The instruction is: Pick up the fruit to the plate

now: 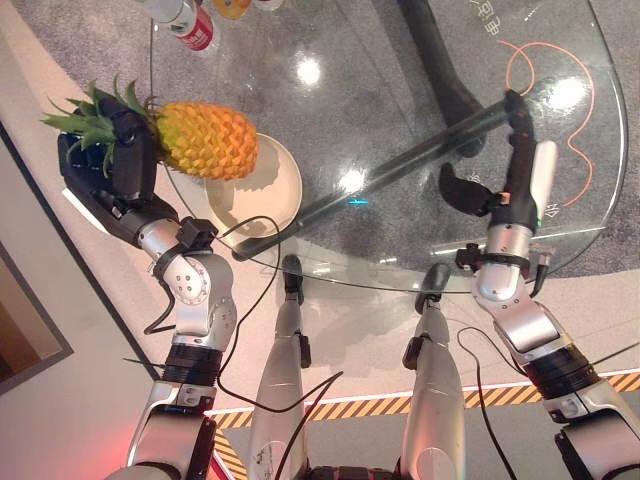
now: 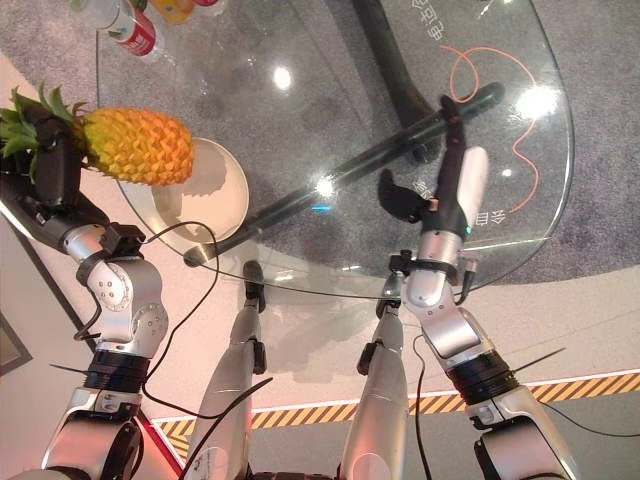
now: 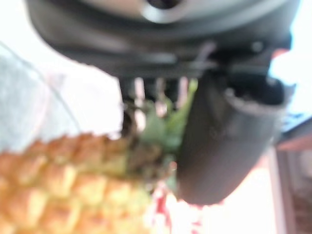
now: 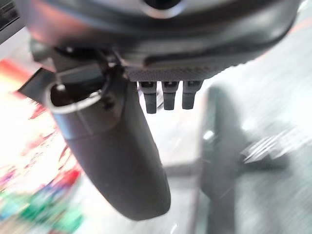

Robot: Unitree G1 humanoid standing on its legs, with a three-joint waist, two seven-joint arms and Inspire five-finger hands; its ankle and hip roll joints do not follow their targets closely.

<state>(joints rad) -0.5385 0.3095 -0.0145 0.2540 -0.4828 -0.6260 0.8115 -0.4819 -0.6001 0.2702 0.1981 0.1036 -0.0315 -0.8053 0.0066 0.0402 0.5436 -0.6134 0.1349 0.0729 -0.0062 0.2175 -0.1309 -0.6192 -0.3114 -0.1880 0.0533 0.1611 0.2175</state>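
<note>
Pineapple [image 1: 205, 140] hangs by its crown from the clenched left hand [image 1: 112, 165], above the plate [image 1: 275, 190] at the bench's left edge; lower gently, centred, before releasing; right hand [image 1: 505, 180] moving, fingers straight.

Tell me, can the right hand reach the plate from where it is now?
Probably yes: the right hand hangs open over bare glass, with nothing between it and the plate, though the pineapple in the left hand overhangs the plate's far side.
</note>
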